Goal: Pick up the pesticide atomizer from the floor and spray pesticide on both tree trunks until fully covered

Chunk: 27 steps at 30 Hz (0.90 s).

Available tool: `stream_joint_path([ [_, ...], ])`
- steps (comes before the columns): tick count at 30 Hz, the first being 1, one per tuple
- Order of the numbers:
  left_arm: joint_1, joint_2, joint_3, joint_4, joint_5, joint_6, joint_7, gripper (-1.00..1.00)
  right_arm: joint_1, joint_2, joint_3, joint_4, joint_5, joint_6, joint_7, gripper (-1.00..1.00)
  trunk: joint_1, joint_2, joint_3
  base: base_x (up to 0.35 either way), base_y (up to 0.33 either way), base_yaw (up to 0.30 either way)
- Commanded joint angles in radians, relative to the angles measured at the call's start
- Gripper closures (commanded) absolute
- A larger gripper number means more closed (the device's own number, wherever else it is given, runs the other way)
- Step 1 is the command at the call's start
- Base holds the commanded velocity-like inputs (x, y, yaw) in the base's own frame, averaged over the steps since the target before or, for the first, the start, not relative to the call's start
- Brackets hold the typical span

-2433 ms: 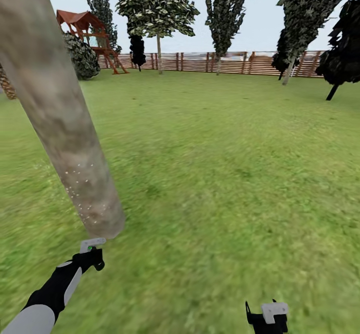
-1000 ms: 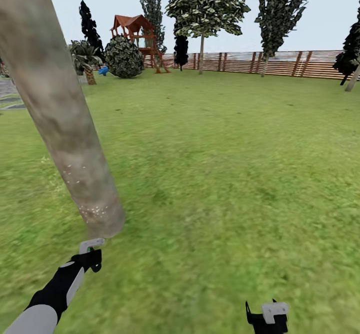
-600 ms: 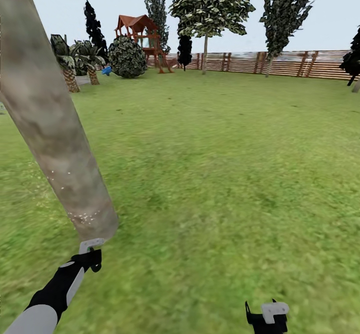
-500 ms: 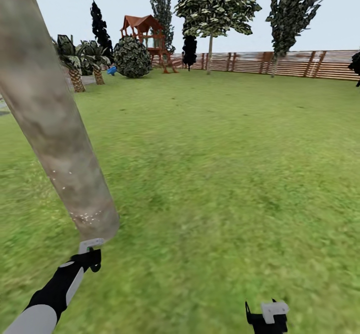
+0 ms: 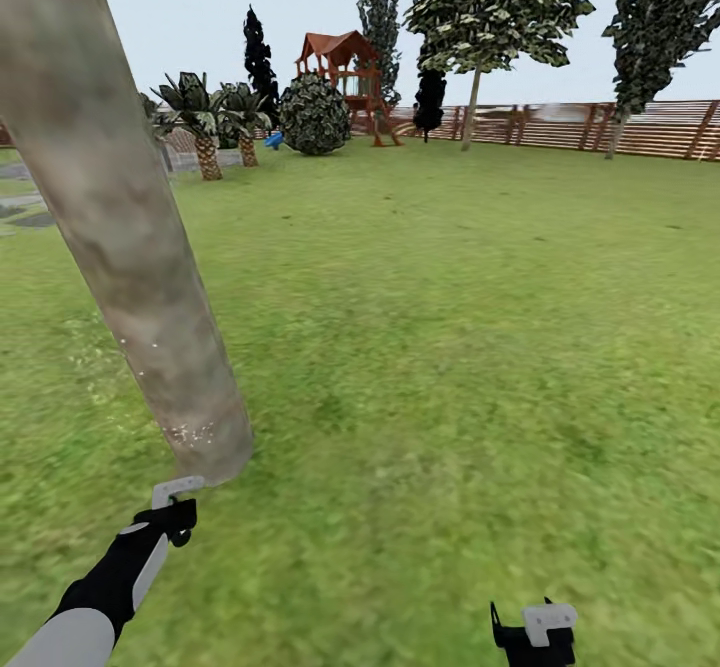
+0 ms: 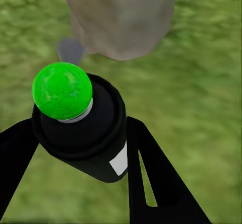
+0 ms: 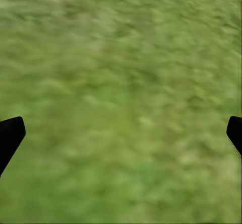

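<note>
The black-and-white left arm reached forward, its gripper [image 5: 172, 505] clamped on something. The right gripper [image 5: 535, 629] sat low, fingertips [image 7: 10, 136] spread wide.

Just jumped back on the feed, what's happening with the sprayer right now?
The left gripper is shut on the pesticide atomizer, its green-tipped nozzle aimed at the base of the tree trunk. White pesticide specks dot the trunk's lower part. The right gripper is open and empty above the grass.
</note>
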Motion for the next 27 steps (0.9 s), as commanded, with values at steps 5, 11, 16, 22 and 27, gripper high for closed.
stream_joint_path([
  [5, 0.0, 0.0, 0.001, -0.001, 0.0, 0.0, 0.0, 1.0, -0.001, 0.0, 0.0, 0.0, 0.0, 0.0, 0.0, -1.0, 0.0, 0.0, 0.0, 0.188, -0.231, 0.276],
  [11, 0.0, -0.001, 0.0, -0.001, 0.0, 0.0, 0.0, 1.0, 0.0, 0.0, 0.0, 0.0, 0.0, 0.0, 0.0, -1.0, 0.0, 0.0, 0.0, 0.188, -0.231, 0.276],
  [16, 0.0, -0.001, -0.001, -0.001, 0.0, 0.0, 0.001, 1.0, -0.001, -0.001, 0.0, -0.001, -0.001, 0.0, 0.0, -1.0, 0.0, 0.0, 0.0, 0.179, -0.231, 0.236],
  [22, 0.0, -0.001, -0.001, -0.003, -0.001, 0.0, 0.002, 1.0, 0.0, -0.002, 0.0, -0.001, 0.0, -0.001, 0.0, -1.0, 0.0, 0.0, 0.0, 0.16, -0.231, 0.015],
  [27, 0.0, -0.001, -0.001, -0.003, -0.002, 0.0, 0.002, 1.0, 0.0, -0.002, 0.0, -0.002, 0.0, -0.001, 0.0, -1.0, 0.0, 0.0, 0.0, -0.065, -0.219, 0.0],
])
